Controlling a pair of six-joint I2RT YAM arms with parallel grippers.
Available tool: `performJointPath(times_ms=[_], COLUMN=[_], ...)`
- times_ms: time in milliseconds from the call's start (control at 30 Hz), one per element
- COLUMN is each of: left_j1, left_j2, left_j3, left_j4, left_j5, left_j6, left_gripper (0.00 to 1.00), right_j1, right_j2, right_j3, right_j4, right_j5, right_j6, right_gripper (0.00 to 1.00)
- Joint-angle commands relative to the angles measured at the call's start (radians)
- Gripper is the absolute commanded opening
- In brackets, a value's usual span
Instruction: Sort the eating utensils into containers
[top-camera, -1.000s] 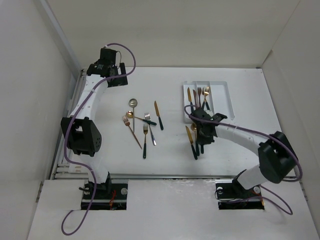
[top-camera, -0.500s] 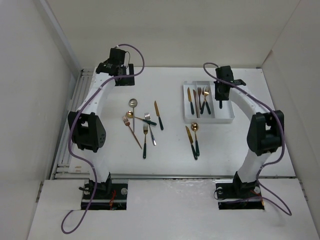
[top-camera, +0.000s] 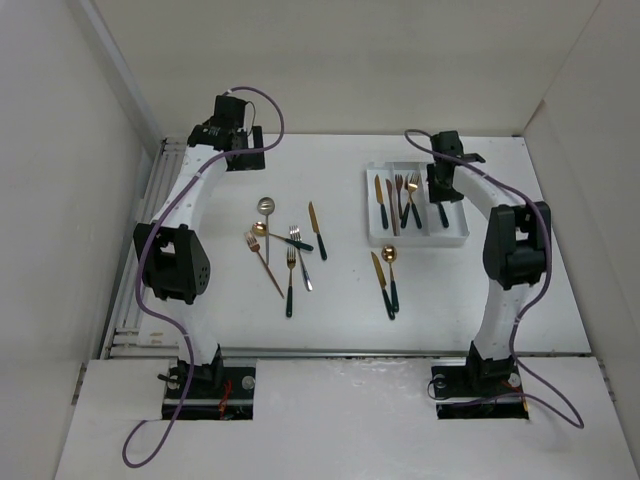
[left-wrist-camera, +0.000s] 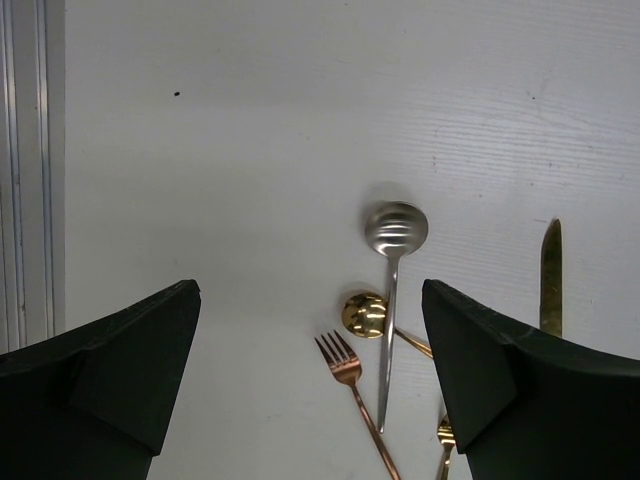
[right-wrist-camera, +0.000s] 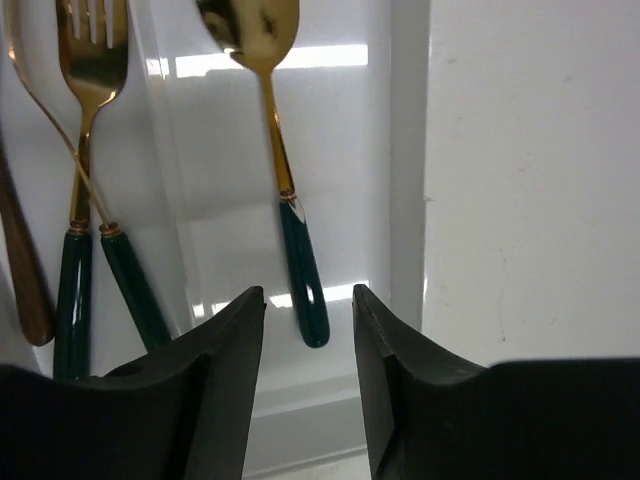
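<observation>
The white three-compartment tray (top-camera: 415, 241) lies at the back right. Its left and middle compartments hold knives (top-camera: 379, 200) and forks (top-camera: 411, 195). My right gripper (top-camera: 440, 195) hovers over the right compartment, open and empty. In the right wrist view its jaws (right-wrist-camera: 308, 292) stand slightly apart over the tip of a gold spoon's teal handle (right-wrist-camera: 302, 270), which lies flat in the tray. My left gripper (top-camera: 240, 150) is open and empty at the back left. In the left wrist view (left-wrist-camera: 310, 290) it is above a silver spoon (left-wrist-camera: 396, 228), a gold spoon (left-wrist-camera: 364, 314) and a copper fork (left-wrist-camera: 345, 365).
Loose utensils lie mid-table: a gold knife (top-camera: 317, 230), a silver fork (top-camera: 300, 255) and a teal-handled fork (top-camera: 290, 280). A knife (top-camera: 381, 283) and a spoon (top-camera: 391, 272) lie in front of the tray. White walls enclose the table; a metal rail (left-wrist-camera: 25, 170) runs along its left edge.
My right arm swung from the utensils in front of the tray to the tray's right compartment, where a teal-handled spoon now lies. My left gripper shifted slightly at the back left.
</observation>
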Motion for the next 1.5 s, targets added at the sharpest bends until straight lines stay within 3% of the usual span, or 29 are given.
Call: performJointPath(times_ms=[0, 33, 100, 267, 367, 533, 633, 833, 1467], left_j1=[0.002, 0.011, 0.011, 0.020, 0.020, 0.020, 0.020, 0.020, 0.048], left_j2=[-0.023, -0.023, -0.032, -0.076, -0.099, -0.133, -0.164, -0.214, -0.334], left_j3=[0.046, 0.046, 0.046, 0.024, 0.014, -0.017, -0.043, -0.066, -0.158], left_j4=[0.006, 0.006, 0.006, 0.015, 0.015, 0.015, 0.015, 0.015, 0.033], left_j5=[-0.005, 0.006, 0.006, 0.006, 0.006, 0.006, 0.006, -0.003, -0.023], left_j6=[0.006, 0.006, 0.006, -0.006, -0.025, -0.025, -0.025, -0.025, -0.015], left_gripper=[0.91, 0.93, 0.93, 0.93, 0.94, 0.95, 0.95, 0.95, 0.96], right_j1=[0.001, 0.001, 0.034, 0.203, 0.352, 0.551, 0.573, 0.573, 0.582], right_j2=[-0.110, -0.137, -0.203, -0.459, -0.573, -0.610, -0.584, -0.547, -0.354], right_j3=[0.051, 0.042, 0.001, -0.194, -0.405, -0.573, -0.611, -0.664, -0.662], right_j4=[-0.044, -0.045, -0.066, -0.143, -0.062, -0.031, -0.009, 0.000, 0.001], right_j5=[0.019, 0.019, 0.033, -0.083, -0.226, -0.177, -0.177, -0.076, -0.031], right_j6=[0.044, 0.044, 0.067, 0.242, 0.404, 0.598, 0.621, 0.676, 0.733], right_gripper=[0.47, 0.47, 0.59, 0.59, 0.59, 0.59, 0.59, 0.39, 0.37])
